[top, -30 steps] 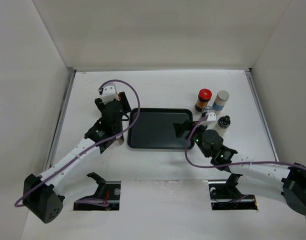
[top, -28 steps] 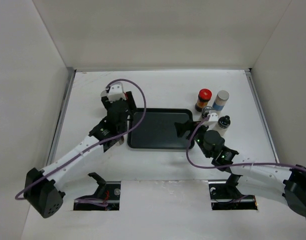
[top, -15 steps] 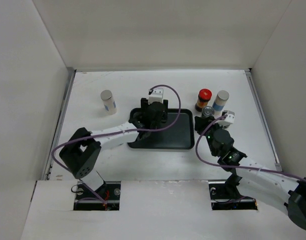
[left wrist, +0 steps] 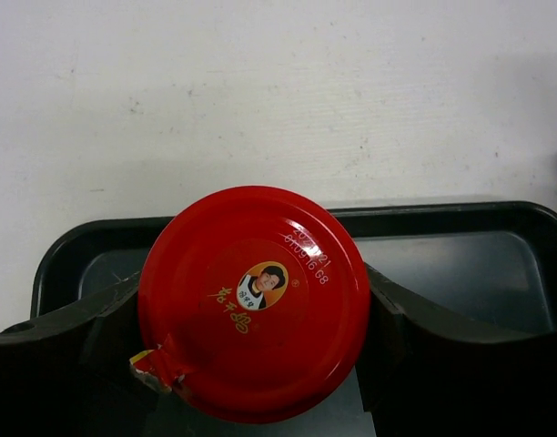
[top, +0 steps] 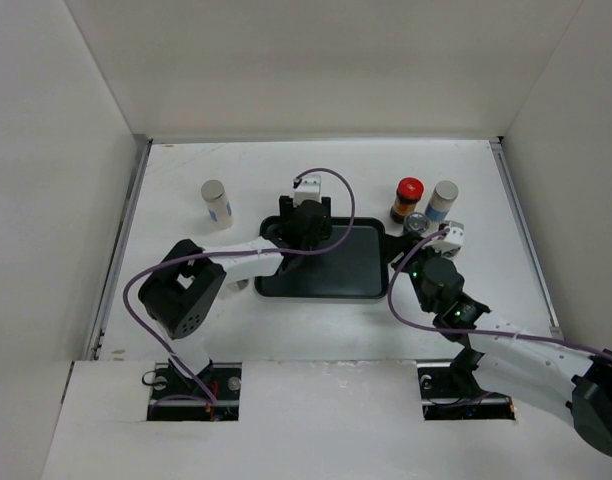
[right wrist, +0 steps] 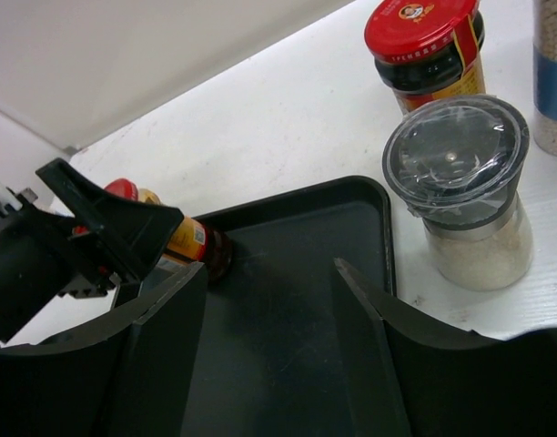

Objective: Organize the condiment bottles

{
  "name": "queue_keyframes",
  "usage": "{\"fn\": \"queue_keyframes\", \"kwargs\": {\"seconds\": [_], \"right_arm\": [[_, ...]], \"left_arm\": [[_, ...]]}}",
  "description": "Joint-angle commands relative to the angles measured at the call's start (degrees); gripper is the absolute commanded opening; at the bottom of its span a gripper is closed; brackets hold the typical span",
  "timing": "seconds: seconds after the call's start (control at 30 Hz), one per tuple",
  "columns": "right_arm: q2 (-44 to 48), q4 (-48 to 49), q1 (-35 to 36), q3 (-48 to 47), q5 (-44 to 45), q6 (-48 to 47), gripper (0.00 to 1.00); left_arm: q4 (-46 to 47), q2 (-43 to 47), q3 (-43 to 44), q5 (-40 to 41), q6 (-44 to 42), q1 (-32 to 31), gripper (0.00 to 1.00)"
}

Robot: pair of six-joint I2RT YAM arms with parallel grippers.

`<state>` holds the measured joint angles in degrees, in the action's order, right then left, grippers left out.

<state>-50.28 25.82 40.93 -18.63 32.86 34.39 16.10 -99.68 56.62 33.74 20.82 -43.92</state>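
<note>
Left gripper (left wrist: 251, 296) jaws clamp the tilted red-capped jar (left wrist: 253, 273), right gripper (right wrist: 269, 273) jaws gape empty; you level it, then seat it in the tray (left wrist: 460, 264).

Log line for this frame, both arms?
left gripper: shut on red-capped jar, over tray far-left area | right gripper: open, empty, by tray's right edge | grinder: on table beside tray
</note>
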Motion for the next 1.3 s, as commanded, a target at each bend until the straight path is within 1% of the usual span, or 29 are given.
{"fn": "queue_keyframes", "kwargs": {"seconds": [0.0, 0.1, 0.17, 0.23, 0.3, 0.37, 0.47, 0.63, 0.73, 0.8, 0.9, 1.07, 1.13, 1.2, 1.27], "right_arm": [[-0.08, 3.97, 0.16, 0.26, -1.48, -0.12, 0.65], [0.71, 3.80, 0.16, 0.18, -1.31, -0.55, 0.69], [0.97, 4.06, 0.16, 0.44, -1.05, -0.82, 0.69], [0.98, 4.06, 0.16, 0.61, -1.48, -0.47, 0.70], [1.06, 3.97, 0.16, 0.35, -1.14, -0.90, 0.71], [1.24, 4.06, 0.25, 0.35, -0.96, -1.08, 0.71], [0.54, 4.06, 0.25, 0.35, -1.57, -0.73, 0.72], [-1.13, 4.15, 0.69, -0.44, -1.84, -1.35, 0.76], [-2.89, 4.85, 0.95, -0.96, -3.59, -1.35, 0.80], [-3.33, 5.02, 1.56, -1.32, -4.73, -1.43, 0.82], [-4.38, 5.64, 1.65, -1.41, -4.82, -1.70, 0.83], [-5.26, 5.82, 3.06, -2.02, -5.18, -2.48, 0.84], [-6.05, 6.17, 3.06, -2.11, -5.26, -2.66, 0.84], [-6.58, 6.34, 3.24, -2.28, -5.61, -2.66, 0.84], [-6.58, 6.26, 4.11, -2.55, -5.79, -3.01, 0.84]], "left_arm": [[8.08, 0.98, 3.23, 0.63, 0.71, 0.46, 0.58], [7.54, 1.06, 2.80, 1.16, 0.71, 0.02, 0.74], [7.11, 2.11, 2.71, 1.33, 0.71, 0.02, 0.81], [6.06, 4.39, 2.62, 2.03, 0.54, -0.07, 0.87], [5.70, 8.25, 1.75, 3.17, 0.28, -0.15, 0.89], [5.61, 11.85, 0.78, 3.88, -0.07, 0.19, 0.89], [3.34, 17.75, -1.07, 4.93, 0.01, 2.73, 0.89], [-2.90, 24.70, -5.29, 6.86, 3.08, 13.27, 0.89], [-5.02, 26.73, -7.05, 7.75, 3.71, 19.08, 0.90], [-5.37, 25.95, -7.66, 6.87, 3.53, 22.85, 0.90], [-5.20, 22.26, -6.79, 3.98, 3.18, 26.55, 0.90], [-2.83, 17.07, -4.77, 0.81, 3.18, 29.28, 0.90], [-2.91, 14.18, -2.67, -0.51, 2.65, 30.60, 0.90], [-2.74, 11.97, -1.34, -1.13, 2.39, 31.57, 0.89], [-2.74, 9.86, -0.02, -1.57, 2.30, 32.01, 0.86]]}}
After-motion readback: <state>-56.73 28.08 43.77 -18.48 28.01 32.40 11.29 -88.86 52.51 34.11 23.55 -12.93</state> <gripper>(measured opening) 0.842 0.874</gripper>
